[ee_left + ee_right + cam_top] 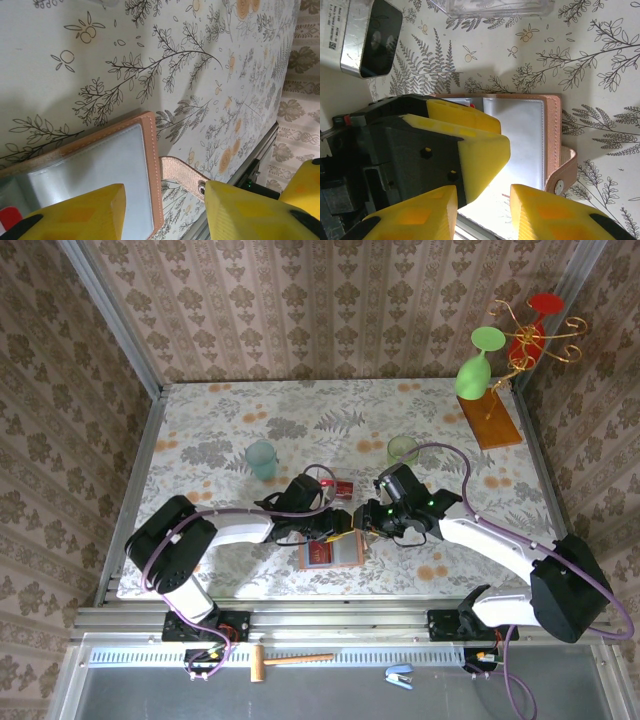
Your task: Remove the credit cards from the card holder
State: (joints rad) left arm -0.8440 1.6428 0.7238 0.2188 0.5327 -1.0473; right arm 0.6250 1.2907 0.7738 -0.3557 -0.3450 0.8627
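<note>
Left pincer [164,197] released over open card holder [100,167], right pincer [483,196] released beside it

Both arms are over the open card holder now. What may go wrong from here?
1. The left gripper and right gripper crowd together above the card holder; they may collide.
2. The holder lies near the front edge of the table; a pull might drag it off.
3. Its loose strap could snag the jaws.
</note>
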